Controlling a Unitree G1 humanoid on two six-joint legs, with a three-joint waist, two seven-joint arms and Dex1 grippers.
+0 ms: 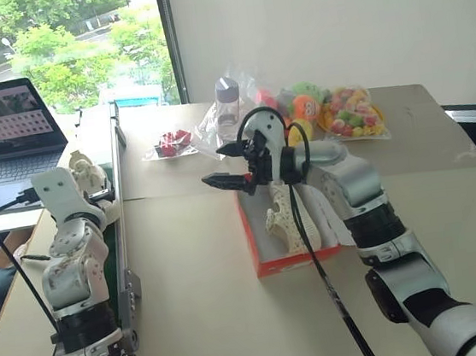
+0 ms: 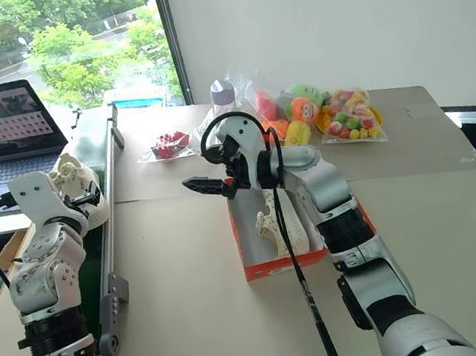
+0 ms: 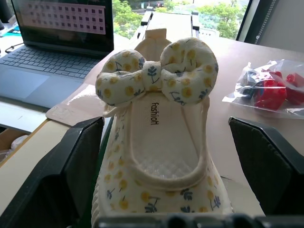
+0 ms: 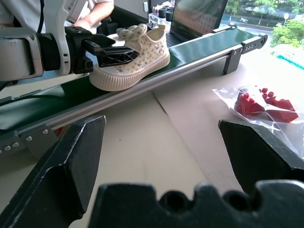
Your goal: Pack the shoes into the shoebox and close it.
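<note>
Your left end effector (image 4: 102, 52) is spread wide, with one cream shoe (image 3: 159, 142) lying between its fingers (image 3: 52, 175) toe-first; the fingers stand on either side of it and you cannot tell from these views whether they touch. That shoe (it carries a flower-print bow at the heel and small yellow flowers on its upper) rests on the green belt of a narrow conveyor (image 4: 190, 52) that runs along the left edge of the bench (image 1: 203, 319).

The other shoe (image 1: 287, 215) lies inside the shoebox (image 1: 269, 265), an open red-orange box with a white interior, sitting near the middle of the bench. Your right end effector (image 1: 223, 164) hangs above the box's far end, pointing toward the conveyor, its fingers spread with nothing between them.

The bench is topped with pale cardboard-coloured sheets. At its far side sit a clear bag of red pieces (image 1: 172, 142), a grey-capped bottle (image 1: 228, 102) and bags of bright plush toys (image 1: 334, 111). An open laptop (image 1: 4, 127) stands left of the conveyor. Behind are a white wall and a window onto green trees.
</note>
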